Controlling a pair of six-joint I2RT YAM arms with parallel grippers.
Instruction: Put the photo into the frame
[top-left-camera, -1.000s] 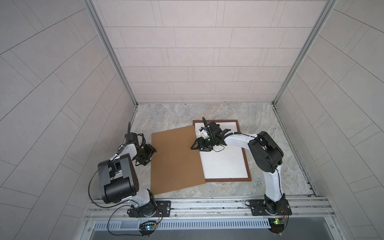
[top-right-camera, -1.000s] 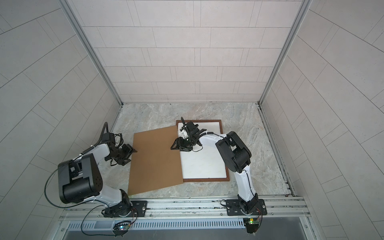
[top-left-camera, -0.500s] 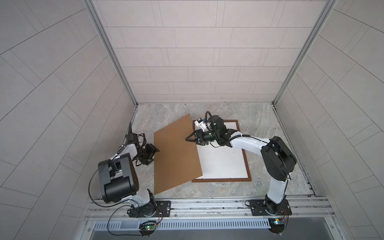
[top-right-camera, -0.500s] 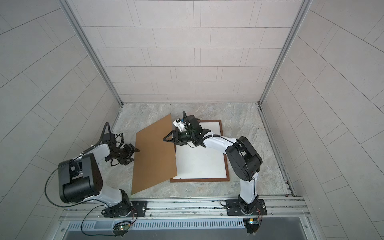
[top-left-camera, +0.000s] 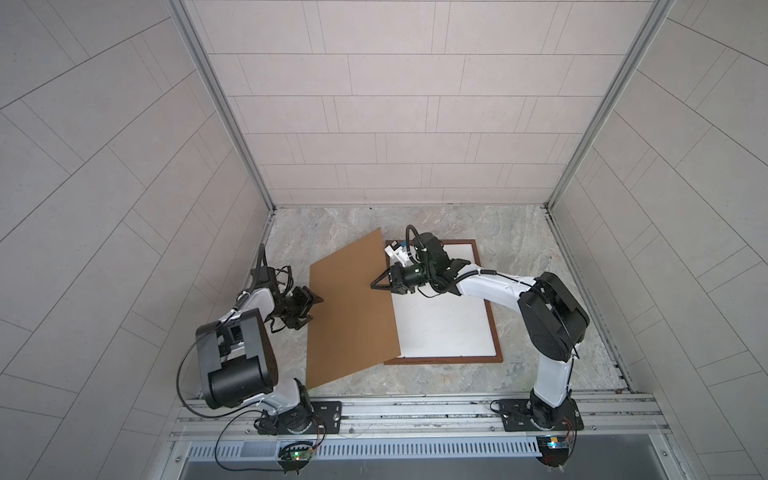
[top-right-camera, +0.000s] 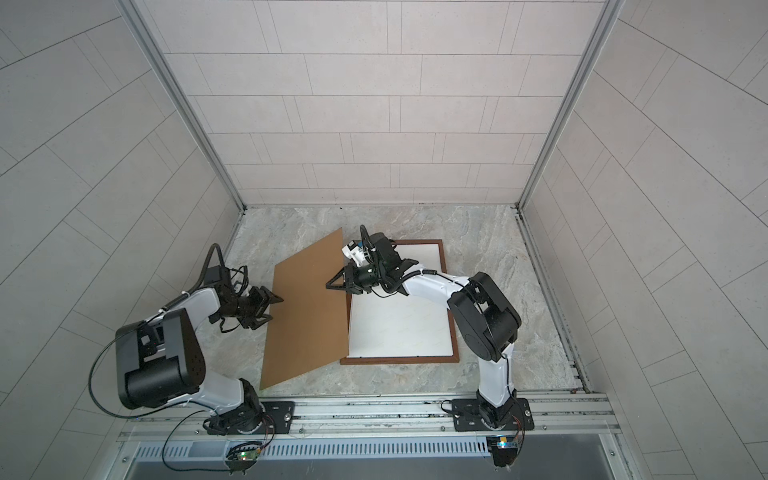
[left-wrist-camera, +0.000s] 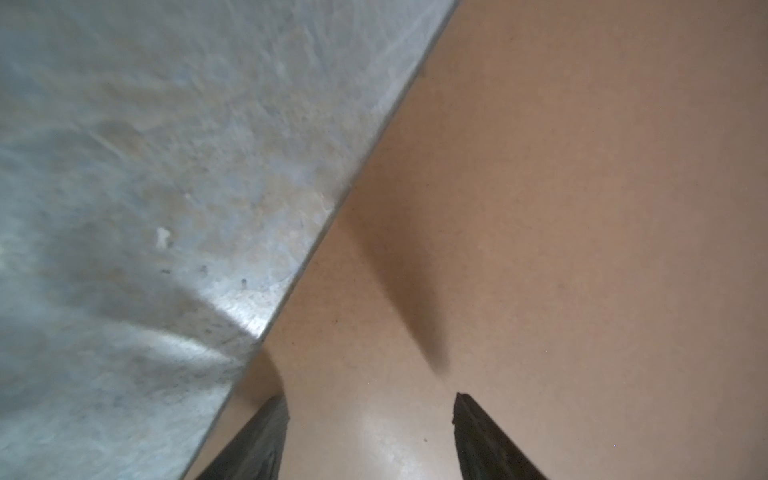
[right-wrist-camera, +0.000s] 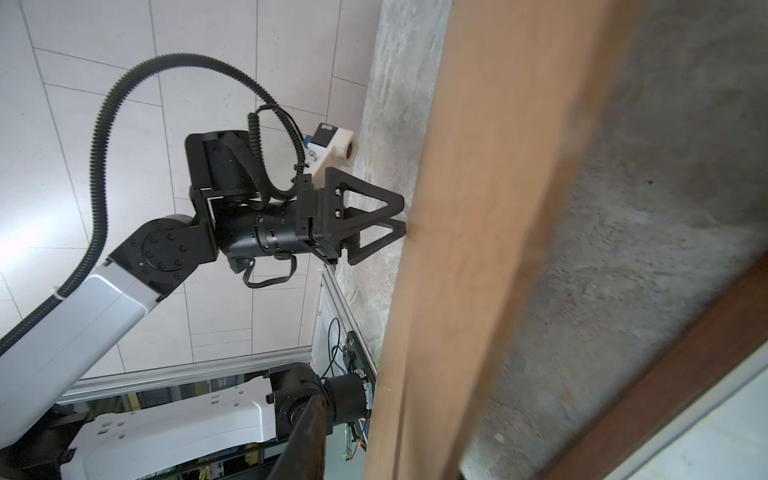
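1. The frame (top-left-camera: 449, 360) lies flat on the table (top-left-camera: 540, 249), toward 3 o'clock of the workspace in both top views, presumably back up so it can be loaded from above
2. Inside its moulding lies what I take for the photo (top-left-camera: 444, 320). It is a plain white sheet filling the opening with no cut-out, so the print side would be down and it is already seated
3. The brown backing board (top-left-camera: 353, 307) stands at 9 o'clock of the frame and is tilted. Its 3 o'clock edge is raised and overlaps the frame's 9 o'clock rail, and its 9 o'clock edge sits low by the table
4. The right gripper (top-left-camera: 376, 284) reaches across to the raised edge with its jaws pressed on it, pinching the board. The right wrist view looks nearly along the board with one finger (right-wrist-camera: 307, 436) beside it, the other hidden. This pinch holds that side up
5. The left gripper (top-left-camera: 318, 309) sits at the board's low 9 o'clock edge, jaws spread and empty, fingertips (left-wrist-camera: 266, 440) at the brown face. It probably acts as a stop so that edge cannot slide
6. Next, as I judge it, the board is hinged over toward 3 o'clock onto the white sheet. The risk is that it slips from the pinch or lands askew on the moulding
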